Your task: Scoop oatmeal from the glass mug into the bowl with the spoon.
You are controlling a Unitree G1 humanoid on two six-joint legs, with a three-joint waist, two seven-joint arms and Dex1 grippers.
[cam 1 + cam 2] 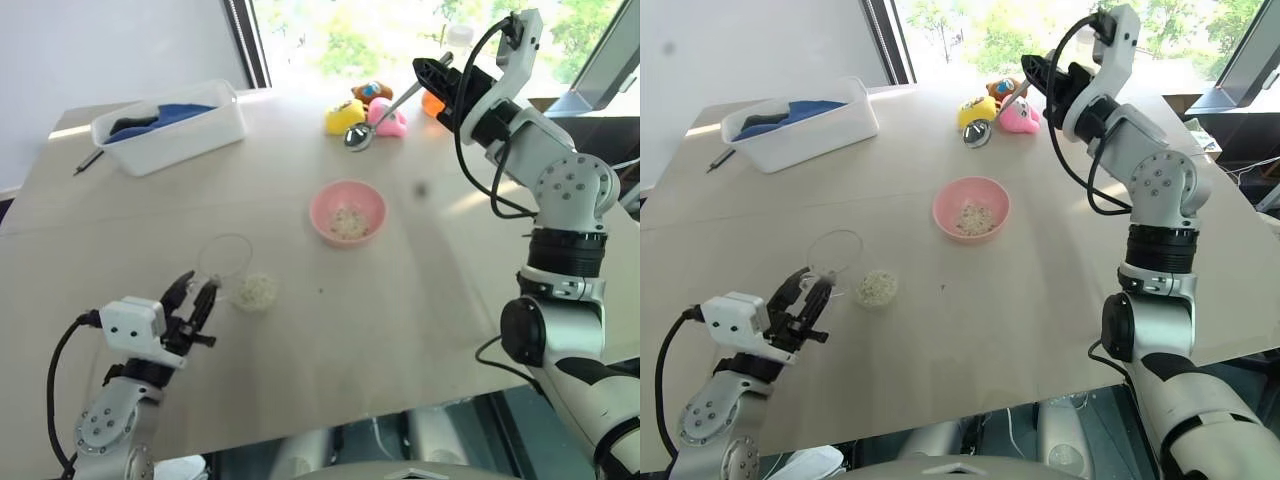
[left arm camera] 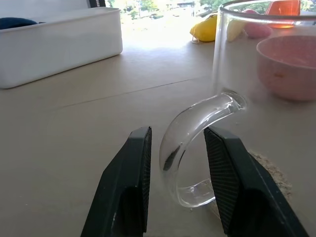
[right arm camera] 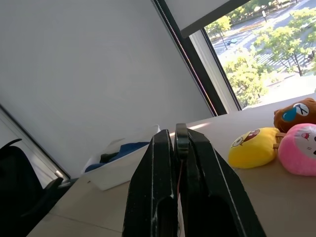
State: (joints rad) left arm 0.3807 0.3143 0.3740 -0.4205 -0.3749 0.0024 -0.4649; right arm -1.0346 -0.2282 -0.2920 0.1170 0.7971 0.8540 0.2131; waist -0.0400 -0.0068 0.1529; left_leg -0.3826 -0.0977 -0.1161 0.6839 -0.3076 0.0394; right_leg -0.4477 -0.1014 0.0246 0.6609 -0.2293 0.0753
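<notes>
Oatmeal (image 1: 349, 222) sits as a small portion in the pink bowl (image 1: 347, 212) at bench (image 1: 420, 300) centre, and a second heap lies at the bottom of the glass mug (image 1: 225, 257). Left pincer (image 1: 193, 297) is spread, its fingers (image 2: 129, 187) either side of the mug's handle without clamping it. Right pincer (image 1: 437, 66) is raised over the far side of the bench, pressed together on the handle of the spoon (image 1: 385, 115), whose head hangs down near the plush toys (image 1: 365, 112); white tub (image 1: 170, 125) at far left.
</notes>
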